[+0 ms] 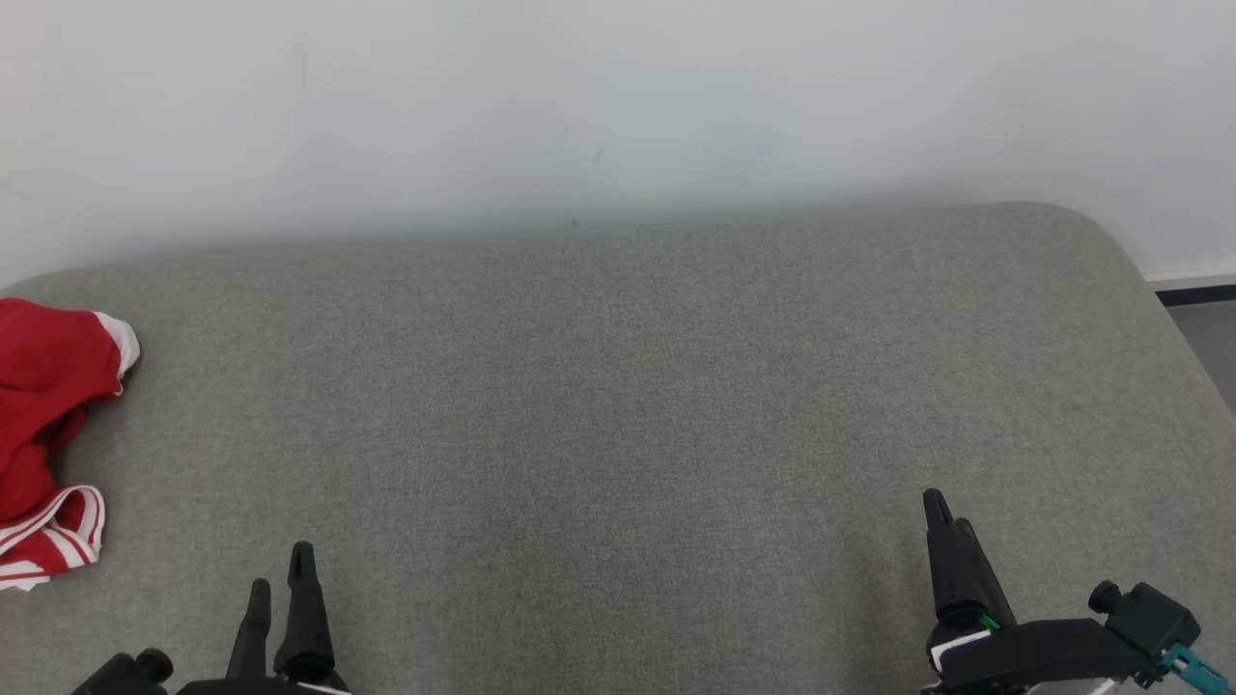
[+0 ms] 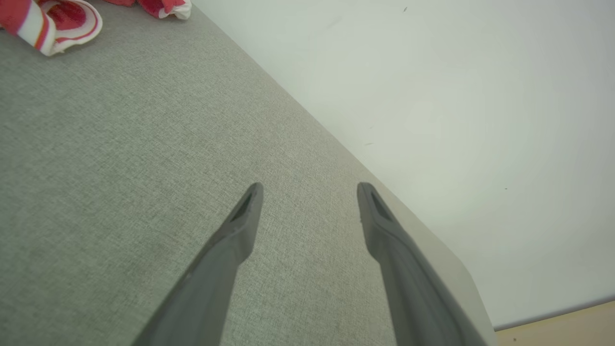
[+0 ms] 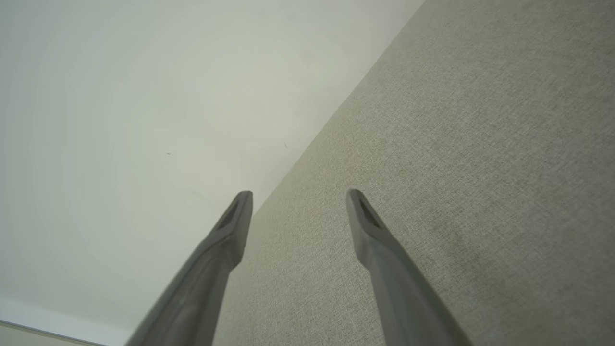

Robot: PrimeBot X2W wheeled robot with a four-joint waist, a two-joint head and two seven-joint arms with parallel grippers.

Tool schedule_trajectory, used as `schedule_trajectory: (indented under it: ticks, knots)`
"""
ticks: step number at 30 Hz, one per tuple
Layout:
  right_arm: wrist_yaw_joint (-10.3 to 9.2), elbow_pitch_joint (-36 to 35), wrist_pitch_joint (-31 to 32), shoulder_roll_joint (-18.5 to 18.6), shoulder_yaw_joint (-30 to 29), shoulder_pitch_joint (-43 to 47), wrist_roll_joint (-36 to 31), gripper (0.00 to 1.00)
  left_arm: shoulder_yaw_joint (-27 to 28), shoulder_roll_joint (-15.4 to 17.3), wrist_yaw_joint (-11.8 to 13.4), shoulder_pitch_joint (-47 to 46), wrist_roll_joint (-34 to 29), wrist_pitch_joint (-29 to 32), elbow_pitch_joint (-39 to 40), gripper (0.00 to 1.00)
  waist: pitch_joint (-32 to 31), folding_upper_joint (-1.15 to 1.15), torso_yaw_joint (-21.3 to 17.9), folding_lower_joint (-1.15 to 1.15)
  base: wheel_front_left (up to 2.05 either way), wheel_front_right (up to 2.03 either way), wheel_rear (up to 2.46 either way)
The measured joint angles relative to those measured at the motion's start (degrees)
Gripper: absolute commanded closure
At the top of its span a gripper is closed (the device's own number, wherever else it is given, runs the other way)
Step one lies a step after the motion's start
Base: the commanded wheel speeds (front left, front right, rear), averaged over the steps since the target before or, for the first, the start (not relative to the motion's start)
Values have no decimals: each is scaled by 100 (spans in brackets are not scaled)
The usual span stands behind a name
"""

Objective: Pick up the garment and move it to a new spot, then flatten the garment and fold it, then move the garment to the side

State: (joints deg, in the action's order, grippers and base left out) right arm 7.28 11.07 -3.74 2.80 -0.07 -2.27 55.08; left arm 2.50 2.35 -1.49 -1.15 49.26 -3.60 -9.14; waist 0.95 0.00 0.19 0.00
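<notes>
I see my left hand at seven o'clock and my right hand at five, both with fingers spread wide and holding nothing; the crumpled red garment, white-striped, lies at nine o'clock by the left edge of the table; open woven grey fabric stretches between, its corners rounded.

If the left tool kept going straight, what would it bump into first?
The left tool would probably meet the grey cushion near its back edge, or the white wall behind; depth is unclear. The red garment lies aside.
</notes>
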Motion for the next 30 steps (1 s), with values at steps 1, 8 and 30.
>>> schedule_trajectory:
  ticks: [1,8,30]
  knots:
    - [0,-9,-24,0,7,1,-97,0,-15,1,5,5,-92,-31,9,0,-2,0,2,0,0,0,0]
    - [0,-19,-143,1,81,54,-721,0,-52,3,100,118,-683,-148,31,0,-22,0,22,0,0,0,0]
    - [2,24,-513,3,278,144,-2265,0,-71,18,-137,316,-2049,-525,110,0,-65,0,77,0,0,0,0]
